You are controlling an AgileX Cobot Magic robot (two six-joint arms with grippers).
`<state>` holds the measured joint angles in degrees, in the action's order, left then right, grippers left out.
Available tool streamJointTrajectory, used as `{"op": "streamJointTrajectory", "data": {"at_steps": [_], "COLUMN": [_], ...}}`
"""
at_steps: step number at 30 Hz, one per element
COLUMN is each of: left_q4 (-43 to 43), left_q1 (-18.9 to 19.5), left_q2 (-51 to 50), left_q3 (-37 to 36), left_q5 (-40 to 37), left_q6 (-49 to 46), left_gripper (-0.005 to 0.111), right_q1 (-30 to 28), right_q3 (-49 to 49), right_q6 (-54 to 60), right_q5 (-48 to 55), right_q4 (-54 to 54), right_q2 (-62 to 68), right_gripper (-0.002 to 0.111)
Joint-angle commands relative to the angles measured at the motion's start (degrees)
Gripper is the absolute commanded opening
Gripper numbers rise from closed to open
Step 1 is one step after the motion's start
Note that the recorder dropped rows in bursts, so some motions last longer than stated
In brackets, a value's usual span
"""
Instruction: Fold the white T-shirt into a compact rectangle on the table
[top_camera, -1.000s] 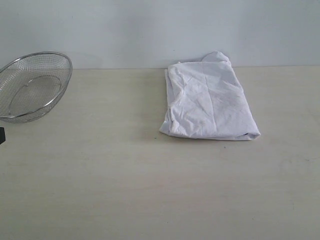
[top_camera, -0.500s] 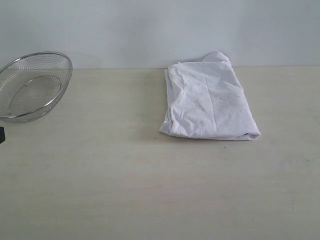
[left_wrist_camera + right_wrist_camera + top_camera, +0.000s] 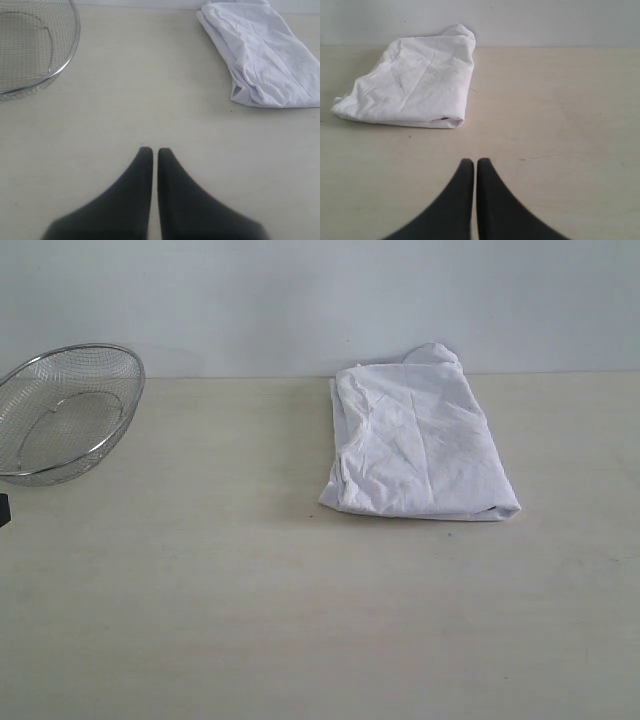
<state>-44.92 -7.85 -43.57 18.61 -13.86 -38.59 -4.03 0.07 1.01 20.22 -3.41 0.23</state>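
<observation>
The white T-shirt (image 3: 420,445) lies folded into a wrinkled rectangle on the beige table (image 3: 300,620), right of centre and near the far edge. Only plain white cloth shows; no lettering is visible. The same bundle appears in the left wrist view (image 3: 262,55) and the right wrist view (image 3: 415,77). My left gripper (image 3: 150,150) is shut and empty over bare tabletop, well away from the shirt. My right gripper (image 3: 472,161) is also shut with nothing held, hovering over the table a short way from the shirt's near edge. Neither gripper shows in the exterior view.
A round wire-mesh metal basket (image 3: 65,410) stands tilted at the far left of the table, also visible in the left wrist view (image 3: 35,45). A pale wall (image 3: 300,300) runs along the table's far edge. A small dark object (image 3: 3,510) sits at the left border.
</observation>
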Motion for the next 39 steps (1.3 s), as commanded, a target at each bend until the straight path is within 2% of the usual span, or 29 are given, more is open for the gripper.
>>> {"op": "streamJointTrajectory", "data": {"at_steps": [1,12,14,16,20,23,26,30,34,39], "left_q4": [-0.70,-0.70,0.92,1.01,0.81,0.81,0.54,-0.77,-3.78,-4.71], "left_q1": [-0.12,-0.12,-0.12,1.60,9.09,9.99,9.99,9.99,9.99,9.99], "left_q2": [0.21,0.21,1.15,6.89,27.08,37.24,41.64,43.57,43.57,43.57], "left_q3": [-0.17,-0.17,-0.17,-0.17,-0.17,-0.17,-0.17,-0.17,-0.17,-0.17], "left_q5": [0.70,0.70,3.92,5.26,5.48,4.98,2.68,-5.86,-16.29,-20.43], "left_q6": [0.05,0.05,-3.23,-4.07,-4.22,-4.22,-4.06,1.38,13.93,25.49], "left_gripper": [0.005,0.005,0.005,0.005,0.005,0.005,0.005,0.005,0.005,0.005], "right_q1": [-0.02,-0.02,-0.02,-0.02,-0.02,-0.02,-0.02,-0.02,-0.02,-0.02], "right_q3": [-0.07,-0.07,-0.07,-0.07,-0.07,-0.07,-0.07,-0.07,-0.07,-0.07], "right_q6": [-0.04,-0.04,-0.04,-0.04,-0.04,-0.04,-0.04,-0.04,-0.04,-0.04], "right_q5": [-0.28,-0.28,-0.28,-0.28,-0.28,-0.28,-0.28,-0.28,-0.28,-0.28], "right_q4": [0.35,0.35,0.35,0.35,0.35,0.35,0.35,0.35,0.35,0.35], "right_q2": [-0.23,-0.23,-0.23,-0.23,-0.23,-0.23,-0.23,-0.23,-0.23,-0.23], "right_gripper": [0.000,0.000,0.000,0.000,0.000,0.000,0.000,0.000,0.000,0.000]}}
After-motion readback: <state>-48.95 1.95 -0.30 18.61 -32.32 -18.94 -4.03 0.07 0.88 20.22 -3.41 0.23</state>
